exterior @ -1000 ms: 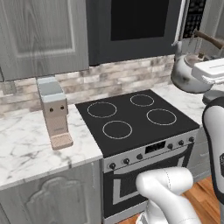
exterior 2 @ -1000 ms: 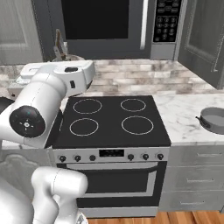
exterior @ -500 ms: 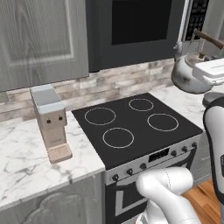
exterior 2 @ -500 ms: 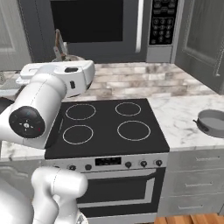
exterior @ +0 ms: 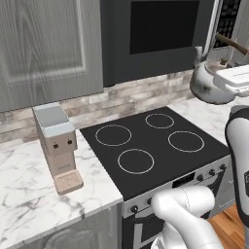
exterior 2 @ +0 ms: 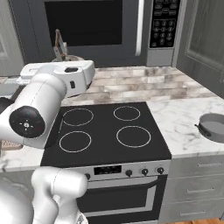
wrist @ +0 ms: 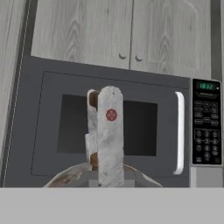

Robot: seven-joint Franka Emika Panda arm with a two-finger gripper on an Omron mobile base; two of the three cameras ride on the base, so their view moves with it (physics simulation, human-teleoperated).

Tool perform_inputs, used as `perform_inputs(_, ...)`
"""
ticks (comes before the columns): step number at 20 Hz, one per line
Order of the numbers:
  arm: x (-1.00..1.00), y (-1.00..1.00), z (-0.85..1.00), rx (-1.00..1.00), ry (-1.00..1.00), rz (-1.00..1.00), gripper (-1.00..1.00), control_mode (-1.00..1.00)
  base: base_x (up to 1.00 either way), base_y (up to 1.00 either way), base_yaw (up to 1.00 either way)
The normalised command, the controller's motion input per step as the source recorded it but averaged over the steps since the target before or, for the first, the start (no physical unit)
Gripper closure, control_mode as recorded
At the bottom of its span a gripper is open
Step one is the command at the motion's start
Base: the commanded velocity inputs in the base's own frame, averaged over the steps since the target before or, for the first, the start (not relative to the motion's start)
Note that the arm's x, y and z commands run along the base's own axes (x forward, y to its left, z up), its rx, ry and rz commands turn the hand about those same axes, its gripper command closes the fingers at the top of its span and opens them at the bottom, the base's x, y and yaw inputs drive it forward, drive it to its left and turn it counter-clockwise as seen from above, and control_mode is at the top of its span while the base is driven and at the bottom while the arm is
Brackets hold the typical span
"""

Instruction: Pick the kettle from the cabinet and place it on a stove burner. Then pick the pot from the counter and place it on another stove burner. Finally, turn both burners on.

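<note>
The gripper (wrist: 107, 175) pinches the kettle (exterior: 209, 82) by its arched handle, holding it in the air beyond the black cooktop (exterior: 151, 151), while the pot (exterior 2: 213, 127) sits on the marble surface (exterior 2: 183, 127) at far right.

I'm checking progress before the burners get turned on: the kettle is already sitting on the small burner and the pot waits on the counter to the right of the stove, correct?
Not quite. The kettle is not on a burner; the left base view shows it held up in the air by the gripper, above the right side of the stove. The pot does wait on the counter right of the stove.
</note>
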Motion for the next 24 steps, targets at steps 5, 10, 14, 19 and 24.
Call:
perform_inputs(5, 0.02, 0.00, 0.00, 0.00, 0.00, 0.00, 1.00, -1.00, 0.01, 0.00, -0.01)
perform_inputs(10, 0.13, -0.03, -0.16, 0.01, 0.00, 0.04, 1.00, -1.00, 0.00, 0.00, 0.00)
perform_inputs(14, 0.16, -0.06, -0.18, 0.00, 0.00, 0.07, 1.00, -1.00, 0.00, 0.00, 0.00)
perform_inputs(19, 0.04, -0.10, -0.13, 0.01, -0.01, 0.08, 1.00, -1.00, 0.00, 0.00, 0.00)
perform_inputs(24, 0.05, -0.14, -0.10, 0.01, -0.01, 0.11, 1.00, -1.00, 0.00, 0.00, 0.00)
